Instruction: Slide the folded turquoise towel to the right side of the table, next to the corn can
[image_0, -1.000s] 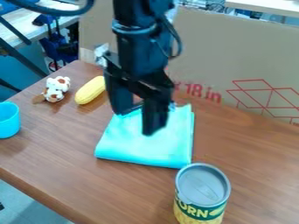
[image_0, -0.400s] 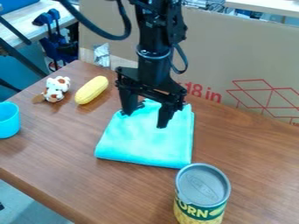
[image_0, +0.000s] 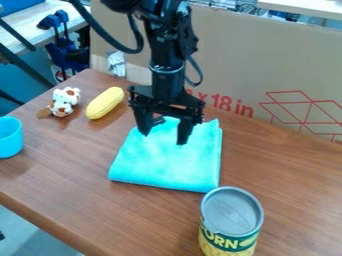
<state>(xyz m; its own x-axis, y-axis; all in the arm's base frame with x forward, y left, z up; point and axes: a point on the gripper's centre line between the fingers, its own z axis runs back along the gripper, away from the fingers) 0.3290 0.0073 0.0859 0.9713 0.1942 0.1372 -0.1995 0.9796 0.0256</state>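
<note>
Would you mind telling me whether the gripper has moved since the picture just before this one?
Yes, the gripper has moved slightly toward the picture's left: beside it, more of the red lettering on the cardboard now shows.

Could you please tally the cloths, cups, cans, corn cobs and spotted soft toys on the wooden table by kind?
Folded cloth: 1
Blue cup: 1
Can: 1
Yellow corn cob: 1
Spotted soft toy: 1
Total: 5
</note>
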